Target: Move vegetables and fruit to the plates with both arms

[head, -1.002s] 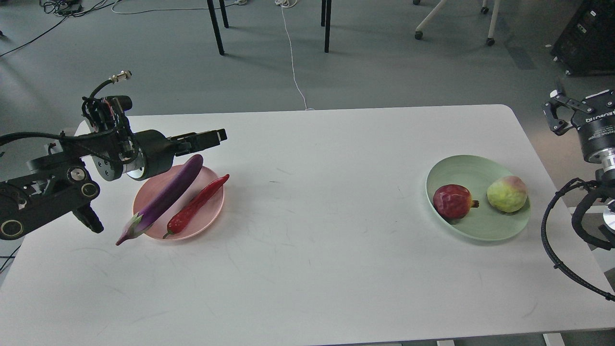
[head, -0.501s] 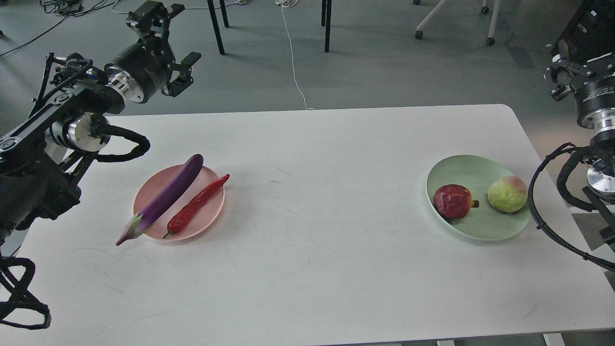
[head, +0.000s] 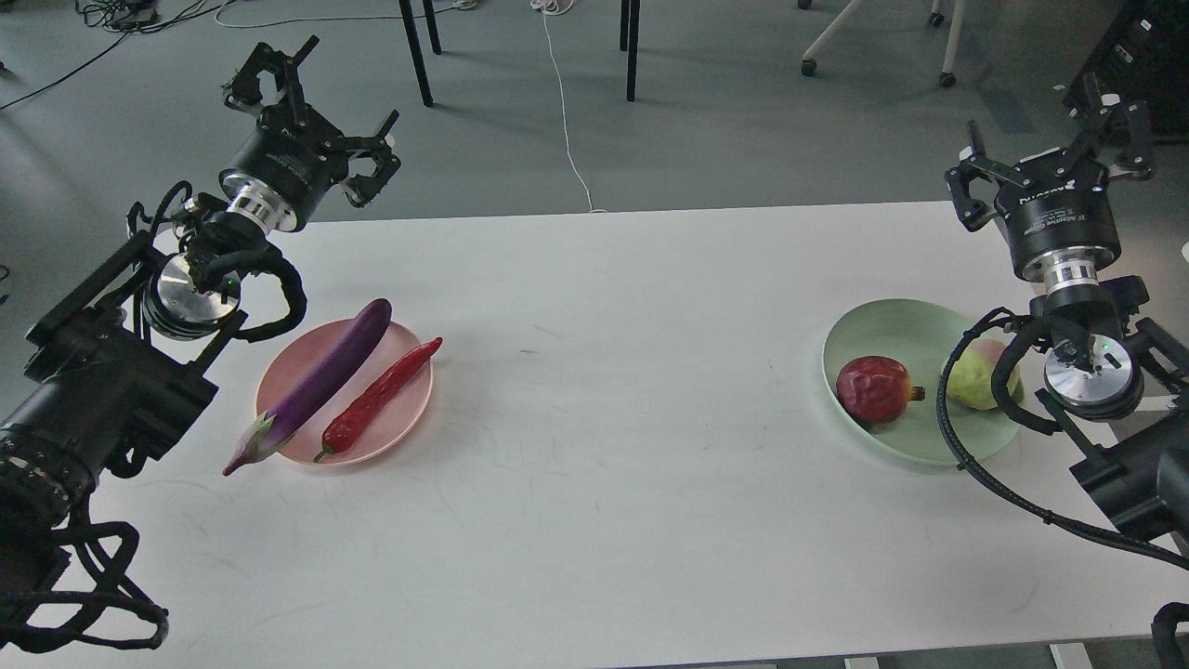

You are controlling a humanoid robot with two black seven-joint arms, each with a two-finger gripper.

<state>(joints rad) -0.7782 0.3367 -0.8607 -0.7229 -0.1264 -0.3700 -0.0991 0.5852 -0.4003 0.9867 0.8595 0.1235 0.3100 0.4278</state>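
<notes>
Evidently sorted: eggplant (head: 311,383) and chili (head: 379,398) lie on the pink plate (head: 406,423) below the left gripper (head: 311,116); pomegranate (head: 874,389) and yellow-green fruit (head: 975,373) on the mint plate (head: 887,321) below the right gripper (head: 1054,163). Both grippers raised, spread, empty.

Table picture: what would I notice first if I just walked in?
Probably the bright food on the white table: a long purple eggplant and a red chili pepper side by side on the pink plate at the left. At the right, a dark red pomegranate and a yellow-green fruit sit in the green plate. Both black hands, left hand and right hand, are raised, open and empty.
</notes>
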